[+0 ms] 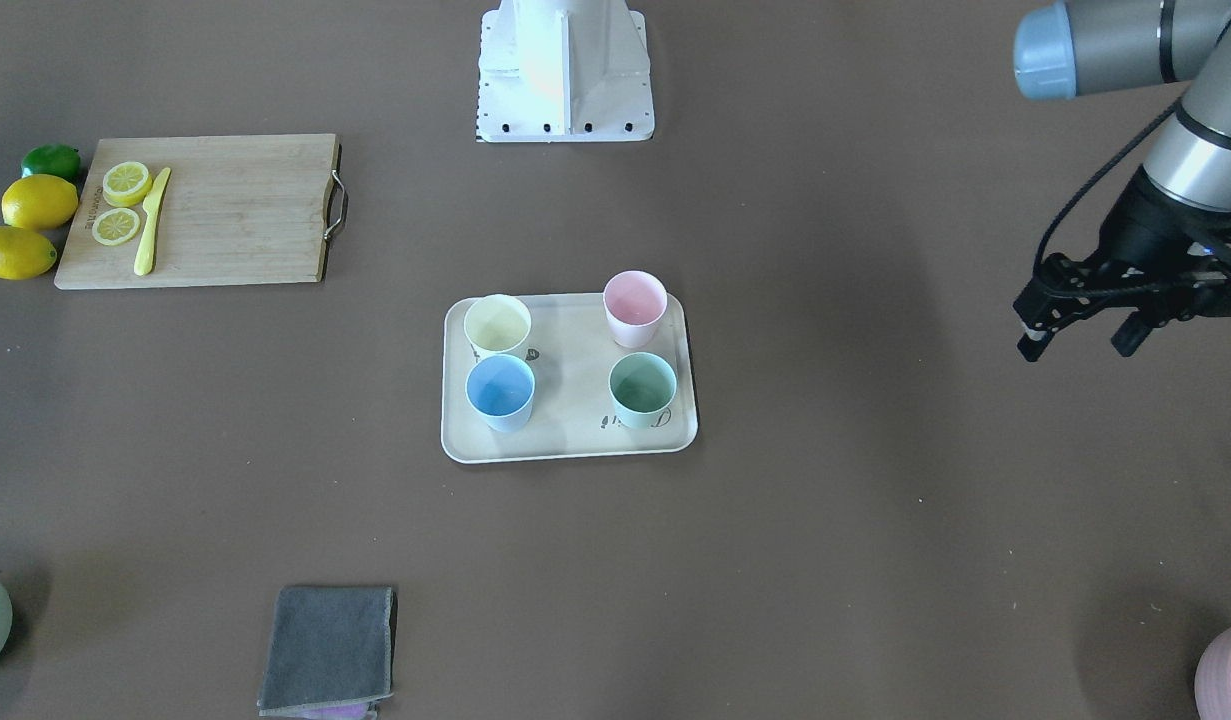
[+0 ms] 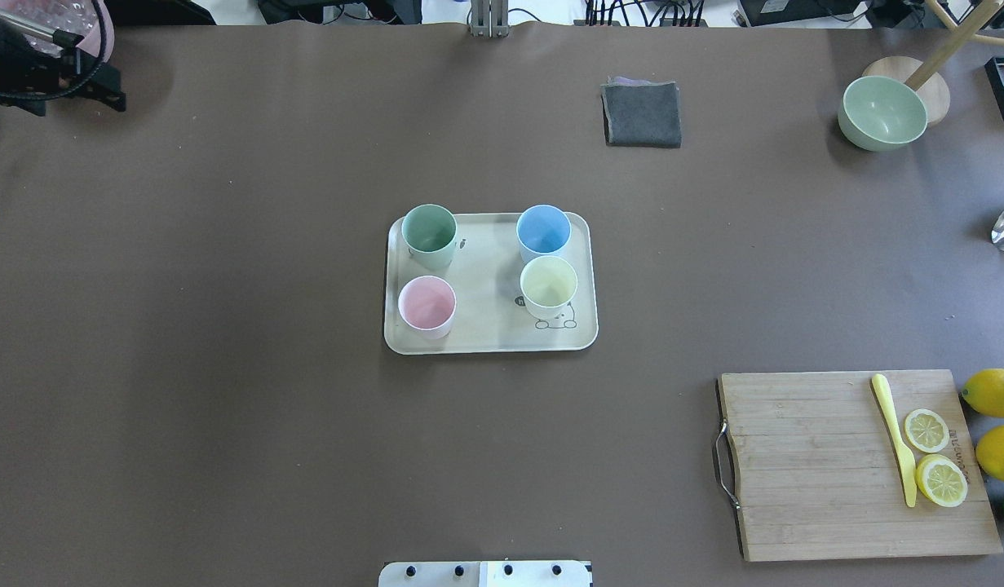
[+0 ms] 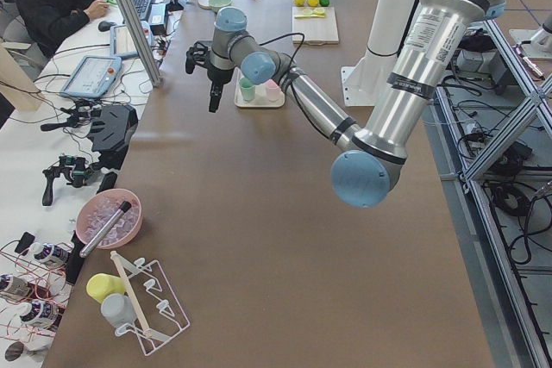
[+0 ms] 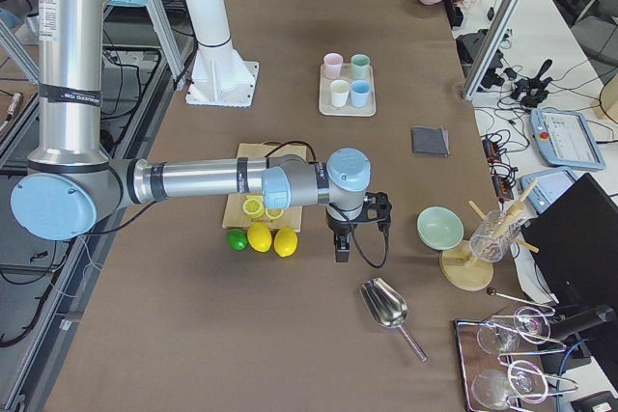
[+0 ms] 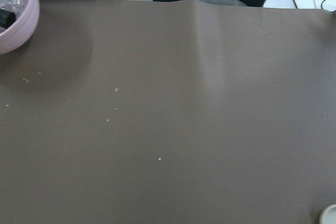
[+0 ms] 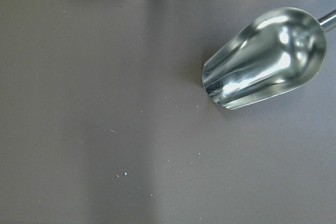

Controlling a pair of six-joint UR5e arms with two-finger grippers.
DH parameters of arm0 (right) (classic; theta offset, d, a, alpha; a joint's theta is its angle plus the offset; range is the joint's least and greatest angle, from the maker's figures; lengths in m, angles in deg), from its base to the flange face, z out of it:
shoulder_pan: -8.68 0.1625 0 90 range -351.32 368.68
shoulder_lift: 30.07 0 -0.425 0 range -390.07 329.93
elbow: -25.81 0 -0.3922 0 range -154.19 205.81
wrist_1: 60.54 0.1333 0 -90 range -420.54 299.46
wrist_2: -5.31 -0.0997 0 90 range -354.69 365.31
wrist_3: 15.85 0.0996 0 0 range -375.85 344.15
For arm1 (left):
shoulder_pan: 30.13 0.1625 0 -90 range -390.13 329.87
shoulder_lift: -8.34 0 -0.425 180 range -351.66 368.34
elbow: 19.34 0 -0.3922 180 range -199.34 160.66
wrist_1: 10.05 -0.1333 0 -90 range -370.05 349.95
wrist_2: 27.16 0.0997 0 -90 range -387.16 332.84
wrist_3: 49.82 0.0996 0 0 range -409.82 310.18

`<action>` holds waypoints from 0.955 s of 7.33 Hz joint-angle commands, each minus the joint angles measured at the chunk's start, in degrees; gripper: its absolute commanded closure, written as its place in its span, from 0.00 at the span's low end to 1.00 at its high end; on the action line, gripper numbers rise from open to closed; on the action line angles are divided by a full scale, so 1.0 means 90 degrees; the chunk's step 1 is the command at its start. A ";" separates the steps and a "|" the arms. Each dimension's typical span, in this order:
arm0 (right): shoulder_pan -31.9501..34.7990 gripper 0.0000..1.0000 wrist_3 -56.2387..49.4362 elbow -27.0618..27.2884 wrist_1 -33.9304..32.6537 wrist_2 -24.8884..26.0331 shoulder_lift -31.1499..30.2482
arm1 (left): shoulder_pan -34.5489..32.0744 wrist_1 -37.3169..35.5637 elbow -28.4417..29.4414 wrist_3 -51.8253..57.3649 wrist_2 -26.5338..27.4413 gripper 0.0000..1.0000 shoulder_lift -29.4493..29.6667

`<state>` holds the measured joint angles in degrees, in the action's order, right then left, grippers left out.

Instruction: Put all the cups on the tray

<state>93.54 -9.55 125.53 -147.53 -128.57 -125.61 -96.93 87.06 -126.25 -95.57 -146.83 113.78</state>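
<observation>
Counting from the front-facing view, I find four plastic cups, all upright and all inside the raised rim of the flat cream rectangular tray at the middle of the brown worktop. The pale yellow cup and the pale pink cup stand on the side toward the robot's base. The light blue cup and the mint green cup stand on the side away from it. The yellow and blue cups are just beside each other, perhaps touching; the pink and green ones are a little apart. Every cup I can find on the worktop, except two on a wire rack, is on that tray, so I judge the task finished, with nothing left but to keep both arms clear of it.

The left end effector hangs well apart from the tray, above bare worktop near the pink ribbed bowl. Its fingers are spread wide, with nothing between them, and they touch nothing.

The right end effector shows only in the side view, over the worktop just past the wooden cutting board and near the shiny steel scoop. Its fingers are spread wide, and its own camera shows none of them. It seems to carry nothing, though the view is too small to be sure.
</observation>
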 commanded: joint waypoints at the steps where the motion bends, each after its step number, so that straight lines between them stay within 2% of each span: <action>1: 0.0209 0.00 -0.0327 -0.0093 -0.0012 0.0051 0.0019 | -0.0776 0.0119 0.0112 0.1021 -0.0352 0.02 -0.0824; 2: 0.0219 0.00 -0.0330 -0.0123 -0.0012 0.0042 0.0010 | -0.1381 0.0070 0.0276 0.2393 -0.0897 0.02 -0.1175; 3: 0.0219 0.00 -0.0330 -0.0142 -0.0012 0.0003 -0.0029 | -0.1909 0.0070 0.0597 0.2919 -0.1086 0.02 -0.1256; 4: 0.0219 0.00 -0.0330 -0.0152 -0.0012 -0.0017 -0.0029 | -0.2359 0.0079 0.0783 0.2963 -0.1436 0.02 -0.1489; 5: 0.0210 0.00 -0.0320 -0.0171 -0.0012 -0.0114 -0.0029 | -0.2489 0.0108 0.0834 0.2964 -0.1633 0.02 -0.1742; 7: 0.0219 0.00 -0.0252 -0.0162 -0.0012 -0.0115 0.0058 | -0.2510 0.0157 0.1018 0.2973 -0.1625 0.02 -0.2017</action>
<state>95.49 -12.22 124.04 -147.64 -129.49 -125.50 -119.04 88.07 -118.37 -68.97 -161.07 97.16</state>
